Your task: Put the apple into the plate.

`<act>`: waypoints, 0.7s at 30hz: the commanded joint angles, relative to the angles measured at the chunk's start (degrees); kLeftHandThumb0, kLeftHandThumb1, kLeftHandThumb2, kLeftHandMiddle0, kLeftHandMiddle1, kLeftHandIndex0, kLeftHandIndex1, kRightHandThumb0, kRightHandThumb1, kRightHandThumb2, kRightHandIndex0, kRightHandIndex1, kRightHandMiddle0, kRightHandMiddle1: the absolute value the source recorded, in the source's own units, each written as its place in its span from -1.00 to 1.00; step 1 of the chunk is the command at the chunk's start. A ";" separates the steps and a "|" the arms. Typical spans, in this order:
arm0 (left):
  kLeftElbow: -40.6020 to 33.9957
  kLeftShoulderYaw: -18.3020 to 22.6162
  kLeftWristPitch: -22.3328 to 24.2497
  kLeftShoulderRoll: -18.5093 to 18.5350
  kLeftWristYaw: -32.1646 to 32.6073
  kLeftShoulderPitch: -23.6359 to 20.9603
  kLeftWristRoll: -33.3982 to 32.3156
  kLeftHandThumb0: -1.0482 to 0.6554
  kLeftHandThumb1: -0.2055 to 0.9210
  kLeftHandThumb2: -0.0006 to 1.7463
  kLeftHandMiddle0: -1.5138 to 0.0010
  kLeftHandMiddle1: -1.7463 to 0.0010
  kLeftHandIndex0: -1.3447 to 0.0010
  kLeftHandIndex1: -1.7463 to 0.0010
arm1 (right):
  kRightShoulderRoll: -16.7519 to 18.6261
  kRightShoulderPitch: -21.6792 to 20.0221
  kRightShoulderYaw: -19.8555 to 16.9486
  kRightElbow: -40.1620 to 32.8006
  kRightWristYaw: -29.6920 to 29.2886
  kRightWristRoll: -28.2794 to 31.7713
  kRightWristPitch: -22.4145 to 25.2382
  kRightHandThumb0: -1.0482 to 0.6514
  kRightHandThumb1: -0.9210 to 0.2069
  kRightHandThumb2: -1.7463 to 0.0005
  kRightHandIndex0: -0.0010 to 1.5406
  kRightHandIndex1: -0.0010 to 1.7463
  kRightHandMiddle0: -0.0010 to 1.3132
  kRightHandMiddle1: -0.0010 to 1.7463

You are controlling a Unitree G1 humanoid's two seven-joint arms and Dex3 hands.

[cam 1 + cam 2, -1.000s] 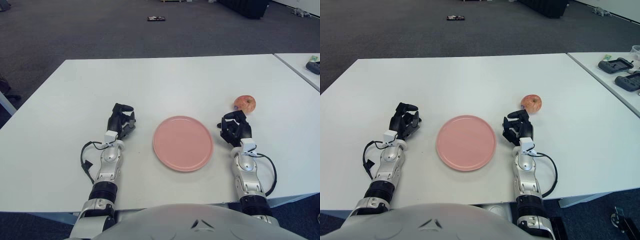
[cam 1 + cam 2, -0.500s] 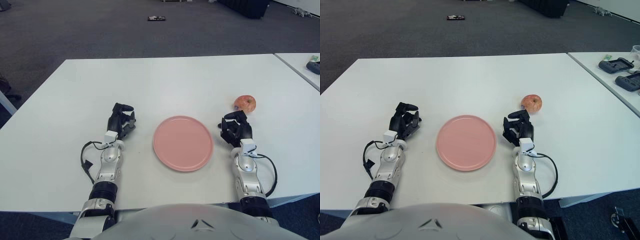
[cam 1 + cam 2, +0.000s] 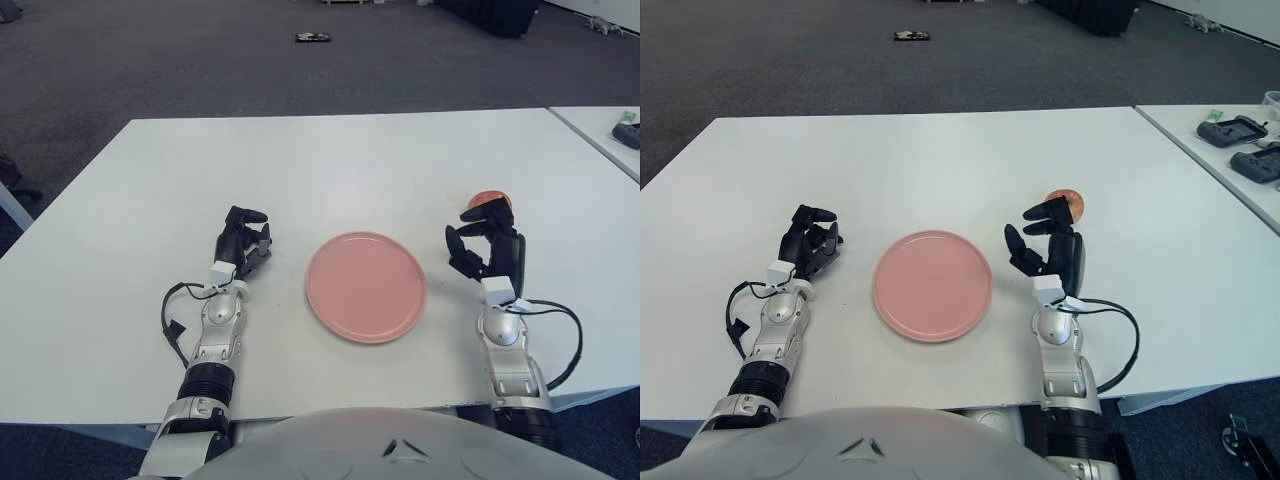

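Smooth white matte worktop (image 3: 330, 160). Round, flat, glossy pink plate (image 3: 366, 286) at centre. Round red apple (image 3: 488, 200) right of plate, partly hidden behind right hand (image 3: 484, 246), black fingers partly curled. Left hand (image 3: 243, 243), loosely curled, left of plate.

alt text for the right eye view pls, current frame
The robot's right hand is raised with fingers partly curled just in front of a red apple, partly hiding it but not gripping it. A round pink plate sits bare at the centre of the white table, and the left hand shows to the plate's left.
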 commanded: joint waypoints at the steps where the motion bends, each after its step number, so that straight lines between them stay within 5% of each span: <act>1: 3.09 -0.12 1.96 -0.31 0.34 2.45 0.26 -0.20 0.73 -0.15 0.31 -1.00 0.57 -1.00 | -0.97 0.09 -0.40 -1.56 -1.66 -2.15 0.12 -0.19 -0.83 0.25 -0.32 0.40 -0.62 1.00; 7: 3.26 0.07 1.82 -0.44 -0.08 2.28 -0.26 -0.20 0.73 -0.15 0.30 -1.00 0.58 -1.00 | -2.12 -0.82 -0.82 -2.52 -2.97 -2.62 -1.01 -0.18 -0.98 0.38 -0.41 0.38 -0.70 1.00; 13: 2.37 0.00 2.71 -0.66 0.02 2.50 -0.38 -0.20 0.74 -0.16 0.32 -1.00 0.58 -1.00 | -4.35 -2.75 -1.98 -1.88 -4.78 -3.95 -2.24 -0.18 -1.00 0.39 -0.70 0.17 -0.72 1.00; 17: 2.11 -0.06 2.91 -0.84 0.34 2.50 -0.25 -0.20 0.74 -0.16 0.33 -1.00 0.58 -1.00 | -6.96 -7.95 -3.61 -0.08 -5.62 -5.50 0.40 -0.38 -0.72 0.16 -0.90 -0.03 -0.94 0.33; 21: 1.47 0.01 4.00 -0.98 0.68 2.60 -0.22 -0.20 0.74 -0.16 0.35 -1.00 0.58 -1.00 | -8.46 -12.09 -3.86 3.02 -6.73 -6.41 1.96 -0.44 -0.50 0.08 -0.98 -0.26 -0.99 -0.02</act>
